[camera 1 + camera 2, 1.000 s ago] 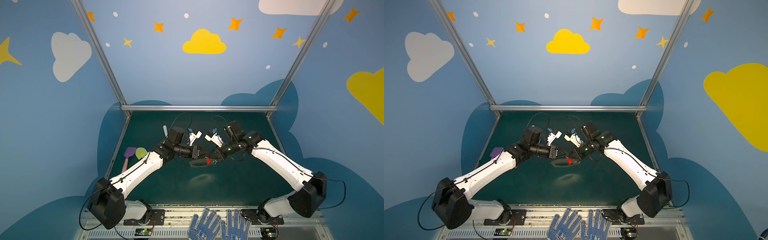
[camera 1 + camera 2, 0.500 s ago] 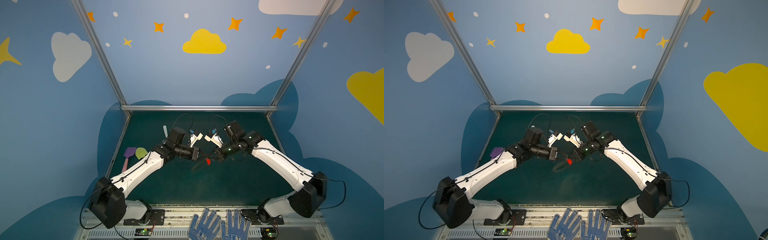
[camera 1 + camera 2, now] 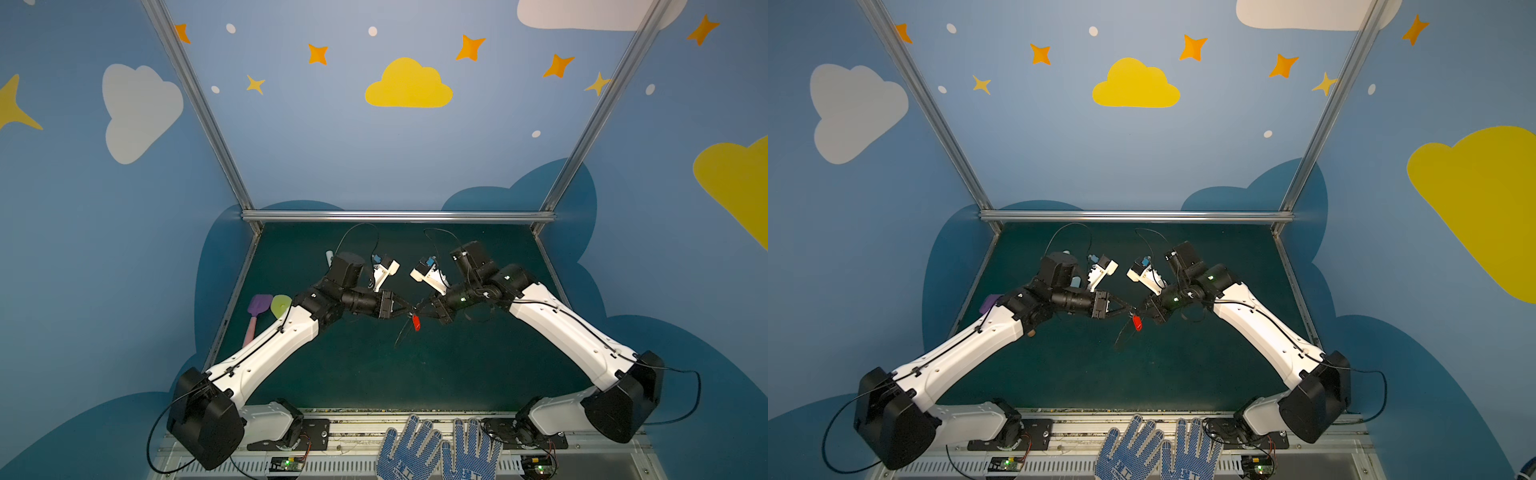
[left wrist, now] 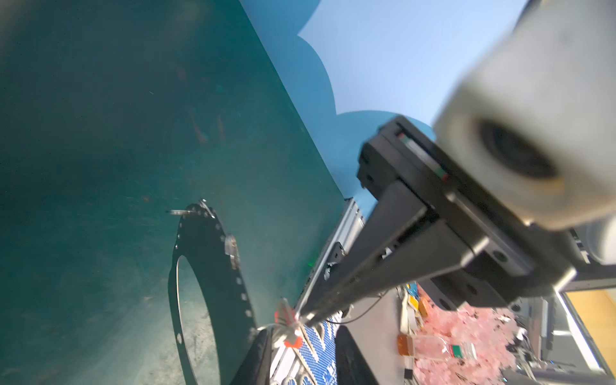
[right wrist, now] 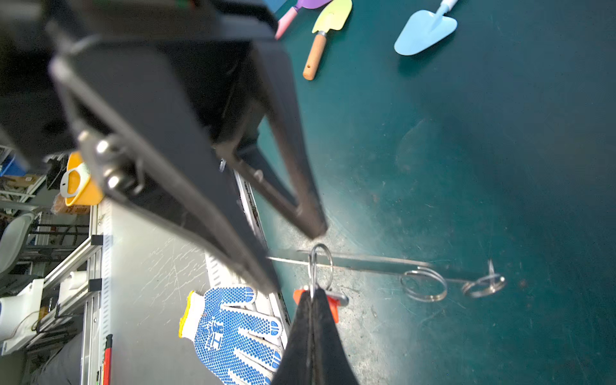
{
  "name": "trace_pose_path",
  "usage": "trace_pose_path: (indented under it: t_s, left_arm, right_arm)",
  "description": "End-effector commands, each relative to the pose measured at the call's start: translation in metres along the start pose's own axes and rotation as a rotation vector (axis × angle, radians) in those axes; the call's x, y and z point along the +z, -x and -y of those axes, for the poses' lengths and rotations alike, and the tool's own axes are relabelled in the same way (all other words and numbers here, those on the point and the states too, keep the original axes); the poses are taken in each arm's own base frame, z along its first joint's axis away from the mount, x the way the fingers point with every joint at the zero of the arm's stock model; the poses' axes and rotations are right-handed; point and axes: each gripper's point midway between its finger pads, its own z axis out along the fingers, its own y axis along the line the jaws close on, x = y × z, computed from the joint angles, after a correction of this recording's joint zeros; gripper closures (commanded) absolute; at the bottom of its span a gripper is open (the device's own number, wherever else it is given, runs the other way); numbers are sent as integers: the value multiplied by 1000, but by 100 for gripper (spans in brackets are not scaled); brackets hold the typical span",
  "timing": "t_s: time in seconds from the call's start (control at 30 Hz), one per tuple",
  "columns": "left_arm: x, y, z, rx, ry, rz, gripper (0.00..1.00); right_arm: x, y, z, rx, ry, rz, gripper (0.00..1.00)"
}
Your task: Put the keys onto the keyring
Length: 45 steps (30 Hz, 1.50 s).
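Both grippers meet in mid-air over the middle of the green mat. My right gripper (image 5: pixel 313 295) is shut on a wire ring (image 5: pixel 320 266), caught at its tips. From that ring hangs the keyring, a grey plate (image 4: pixel 226 290), seen edge-on in both top views (image 3: pixel 402 334) (image 3: pixel 1122 334). My left gripper (image 5: pixel 293 256) stands open, its tips close to the key. The key (image 3: pixel 416 322) shows just under the two grippers' tips.
Two more wire rings (image 5: pixel 423 285) (image 5: pixel 485 285) hang on the plate's rim. Purple (image 3: pixel 259 305) and green (image 3: pixel 280 305) toy shovels lie at the mat's left edge, a blue one (image 5: pixel 423 31) further back. Blue-dotted gloves (image 3: pixel 436 451) lie past the front edge.
The plate, level a second ago, has tipped down and now hangs edge-on below the grippers. Both arms have hardly moved.
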Motion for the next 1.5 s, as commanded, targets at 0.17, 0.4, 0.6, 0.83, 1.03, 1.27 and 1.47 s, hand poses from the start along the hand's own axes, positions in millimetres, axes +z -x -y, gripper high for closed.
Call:
trace_pose_path:
  t_s: [0.17,0.4,0.6,0.83,1.03,1.27,1.47]
  left_arm:
    - [-4,0,-3,39,19,4,62]
    - [1,-7,14,70,-92,-46,64]
    - [6,-10,19,72,-125,-79,71]
    - [10,-12,26,94,-137,-102,78]
    - [7,-12,33,111,-152,-103,95]
    - [6,-11,35,124,-124,-87,96]
    - [-1,0,30,135,-59,-1,96]
  right_arm:
    - [-7,6,-10,-75,26,35,100]
    - [-9,8,-14,-82,47,49,100]
    - [-9,8,-18,-86,76,57,100]
    - [-7,6,-20,-89,89,54,100]
    - [-8,6,-20,-90,85,52,100]
    - [-11,9,-12,-73,29,60,92]
    - [-26,13,-3,-46,-67,136,74]
